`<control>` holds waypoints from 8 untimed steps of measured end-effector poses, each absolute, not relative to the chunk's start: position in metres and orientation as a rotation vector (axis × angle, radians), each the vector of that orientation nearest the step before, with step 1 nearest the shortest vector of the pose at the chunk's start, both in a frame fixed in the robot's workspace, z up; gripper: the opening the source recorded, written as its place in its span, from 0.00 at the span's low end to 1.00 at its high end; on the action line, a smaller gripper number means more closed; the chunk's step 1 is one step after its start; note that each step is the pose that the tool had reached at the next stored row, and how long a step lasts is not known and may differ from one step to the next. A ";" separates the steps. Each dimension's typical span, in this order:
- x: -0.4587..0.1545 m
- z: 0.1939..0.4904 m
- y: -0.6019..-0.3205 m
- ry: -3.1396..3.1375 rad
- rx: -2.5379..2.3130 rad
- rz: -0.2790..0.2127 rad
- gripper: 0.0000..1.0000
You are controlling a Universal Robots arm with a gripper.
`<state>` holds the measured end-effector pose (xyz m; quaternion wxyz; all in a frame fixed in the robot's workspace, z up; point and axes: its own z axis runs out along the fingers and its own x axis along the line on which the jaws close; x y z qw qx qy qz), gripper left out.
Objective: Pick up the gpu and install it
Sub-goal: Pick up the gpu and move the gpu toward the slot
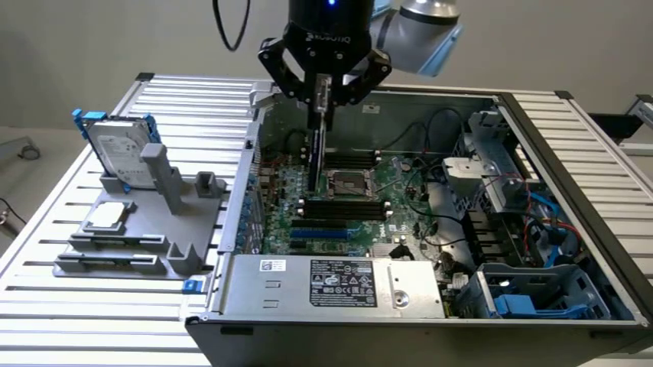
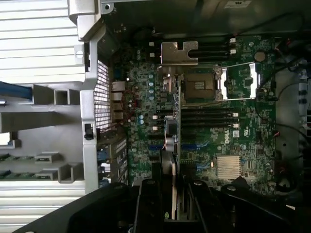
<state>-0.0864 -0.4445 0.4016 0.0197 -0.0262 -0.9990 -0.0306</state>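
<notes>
Black tool (image 1: 323, 95) of mine clenched on the gpu (image 1: 317, 149), card held upright, over the motherboard (image 1: 352, 206), inside the open case (image 1: 242, 222)

The gpu (image 1: 320, 149), a thin dark card with a silver end bracket (image 2: 179, 53), is gripped upright and edge-on by the claw (image 1: 323, 103), over the motherboard (image 1: 403, 195).

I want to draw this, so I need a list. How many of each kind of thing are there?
Black-shrouded, green-edged gpu card with silver bracket: 1
Black robot gripper clamped on that card: 1
Silver hard drive in blue frame: 1
Grey plastic rack: 1
Open metal computer case: 1
Total: 5
</notes>
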 end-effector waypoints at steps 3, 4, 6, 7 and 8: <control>-0.076 0.396 -0.444 -3.100 -0.081 -0.095 0.26; -0.073 0.394 -0.444 -3.100 -0.081 -0.095 0.26; -0.067 0.391 -0.444 -3.100 -0.080 -0.095 0.26; -0.065 0.389 -0.443 -3.100 -0.079 -0.095 0.26; -0.062 0.387 -0.443 -3.100 -0.079 -0.095 0.26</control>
